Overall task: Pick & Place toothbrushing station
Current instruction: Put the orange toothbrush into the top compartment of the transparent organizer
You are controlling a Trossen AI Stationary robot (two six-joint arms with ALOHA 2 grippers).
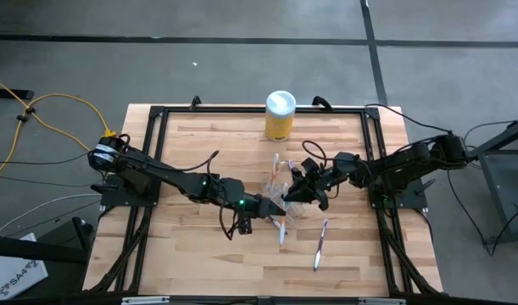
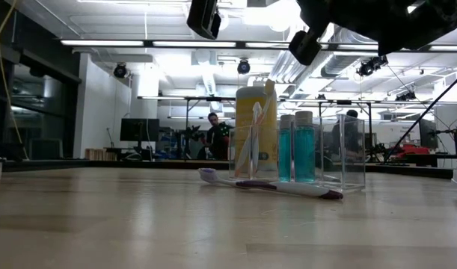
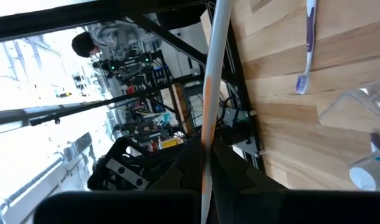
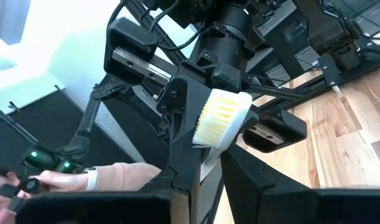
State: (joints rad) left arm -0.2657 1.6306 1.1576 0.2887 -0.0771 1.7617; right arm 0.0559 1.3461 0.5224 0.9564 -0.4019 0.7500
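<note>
- Your left gripper [image 1: 271, 212] clamps an orange toothbrush [image 3: 209, 106] mid-table, above the clear cup [image 1: 280, 185]
- Right gripper [image 1: 299, 191] is closing on the white-bristled head of the same brush [image 4: 222, 118]
- Purple toothbrush [image 1: 320, 241] lies nearby on the table [image 1: 191, 263]

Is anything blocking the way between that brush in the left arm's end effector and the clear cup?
Nothing visible does. The left end effector holds its toothbrush above the clear cup.

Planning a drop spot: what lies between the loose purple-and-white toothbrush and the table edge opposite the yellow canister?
Only bare wooden table between the purple-and-white toothbrush and that edge; the high and low views both show it.
</note>
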